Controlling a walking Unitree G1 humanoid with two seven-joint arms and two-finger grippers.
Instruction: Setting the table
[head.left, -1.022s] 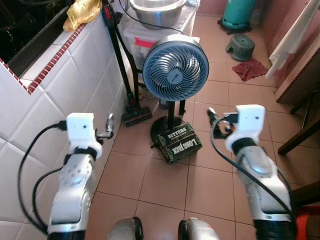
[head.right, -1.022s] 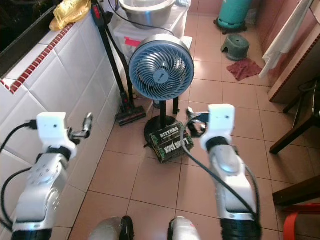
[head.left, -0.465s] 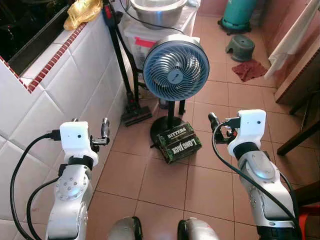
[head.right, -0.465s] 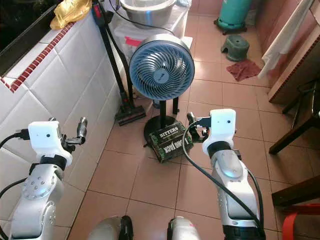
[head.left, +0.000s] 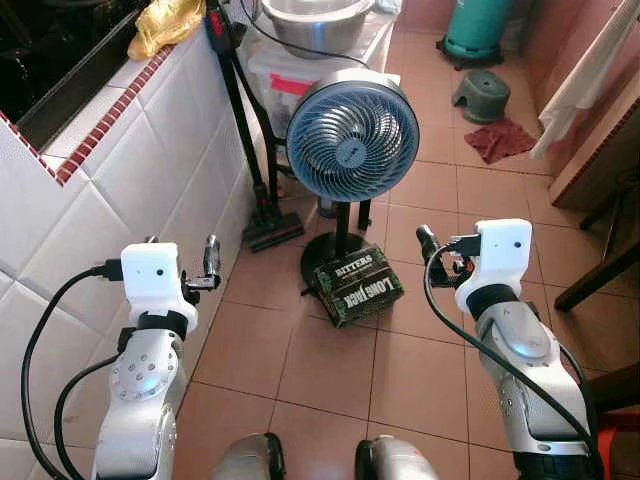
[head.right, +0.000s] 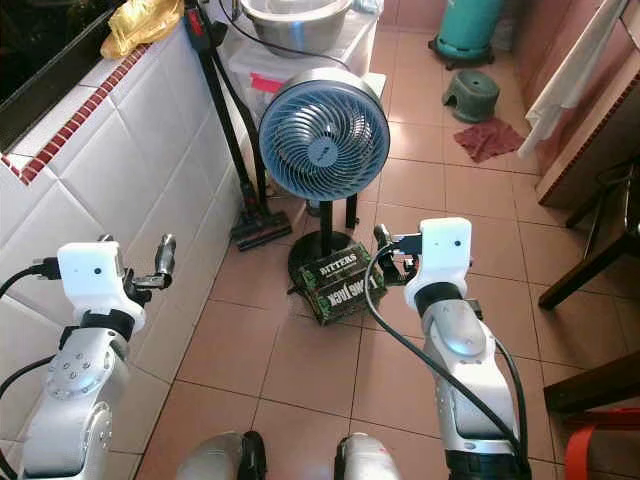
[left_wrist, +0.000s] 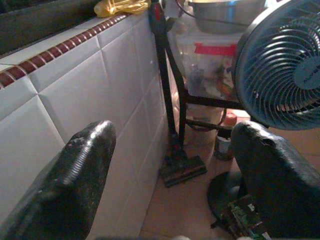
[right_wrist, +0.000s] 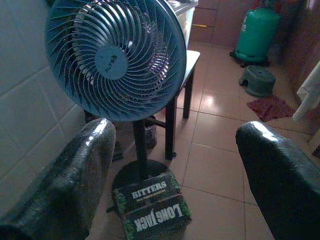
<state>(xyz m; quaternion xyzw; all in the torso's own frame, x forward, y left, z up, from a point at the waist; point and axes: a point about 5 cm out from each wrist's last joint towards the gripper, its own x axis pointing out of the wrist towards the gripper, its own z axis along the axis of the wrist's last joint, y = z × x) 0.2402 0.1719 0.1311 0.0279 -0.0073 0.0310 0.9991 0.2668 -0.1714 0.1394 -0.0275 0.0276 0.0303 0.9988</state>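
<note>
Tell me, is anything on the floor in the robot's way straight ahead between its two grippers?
Yes. A standing fan is directly ahead, with a dark box lying on the tiles at its base. Both open grippers, left and right, are raised and hold nothing. No tableware or dining table can be made out here.

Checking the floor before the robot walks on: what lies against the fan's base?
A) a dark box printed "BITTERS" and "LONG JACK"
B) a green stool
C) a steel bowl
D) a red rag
A: the box lies on the floor tiles against the round base of the fan; the rag and stool lie farther back, and the bowl sits up on a stand.
</note>
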